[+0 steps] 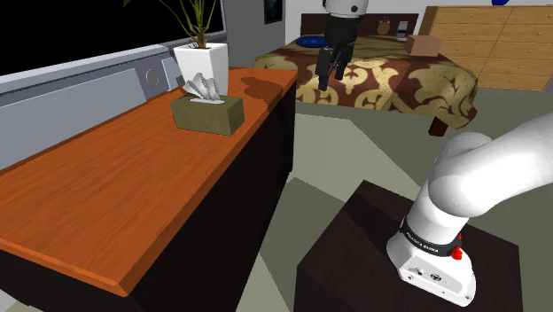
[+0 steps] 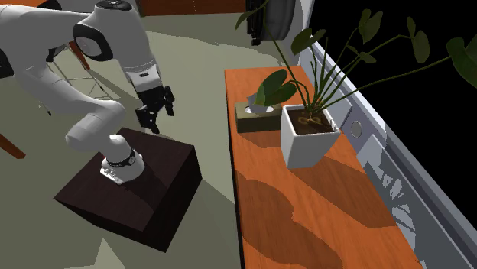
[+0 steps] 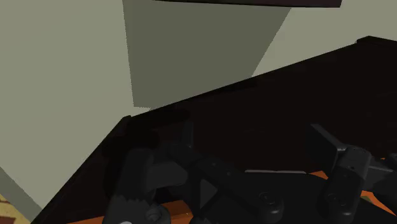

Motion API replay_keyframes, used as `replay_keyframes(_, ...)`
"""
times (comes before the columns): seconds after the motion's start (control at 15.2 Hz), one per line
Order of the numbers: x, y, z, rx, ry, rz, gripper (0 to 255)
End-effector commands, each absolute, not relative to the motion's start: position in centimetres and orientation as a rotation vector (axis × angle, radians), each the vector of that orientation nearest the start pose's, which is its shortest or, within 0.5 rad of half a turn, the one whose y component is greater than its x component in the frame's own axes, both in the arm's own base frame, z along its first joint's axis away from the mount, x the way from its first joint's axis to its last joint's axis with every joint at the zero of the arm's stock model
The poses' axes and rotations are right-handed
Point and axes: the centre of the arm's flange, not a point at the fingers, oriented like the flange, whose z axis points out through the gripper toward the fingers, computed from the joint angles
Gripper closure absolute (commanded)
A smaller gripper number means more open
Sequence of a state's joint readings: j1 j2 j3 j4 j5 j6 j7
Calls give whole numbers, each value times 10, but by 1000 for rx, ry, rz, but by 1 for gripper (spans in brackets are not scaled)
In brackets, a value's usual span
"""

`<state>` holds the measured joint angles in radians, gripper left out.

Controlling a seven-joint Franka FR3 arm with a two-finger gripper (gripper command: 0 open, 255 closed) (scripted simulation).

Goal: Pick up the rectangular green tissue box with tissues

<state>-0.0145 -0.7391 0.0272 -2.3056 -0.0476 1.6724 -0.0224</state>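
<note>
Olive tissue box [image 1: 208,115] sits on the counter [image 1: 106,195], well apart from the gripper [image 2: 153,118], its 2 fingers spread, empty

Looking across an orange countertop [image 1: 106,195] running toward 12 o'clock; bordering a grey window frame [image 1: 80,89] at 10; facing a patterned bed [image 1: 381,75] at 1 and, seemingly, a wooden dresser [image 1: 496,40] at 2.

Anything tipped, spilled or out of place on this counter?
Nothing stands out. The tissue box sits upright on the counter beside the white planter, tissues poking from its top; the open gripper hangs well away from it.
</note>
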Motion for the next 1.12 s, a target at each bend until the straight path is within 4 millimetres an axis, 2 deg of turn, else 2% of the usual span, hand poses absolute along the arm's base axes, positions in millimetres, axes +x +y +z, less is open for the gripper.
replay_keyframes(0.0, 331, 2, 609, -3203, -50, -169, 0)
replay_keyframes(0.26, 380, 12, 617, -3232, -329, -178, 0)
replay_keyframes(0.53, 428, 30, 625, -3235, -614, -187, 0)
replay_keyframes(1.06, 510, 89, 636, -3160, -1193, -200, 0)
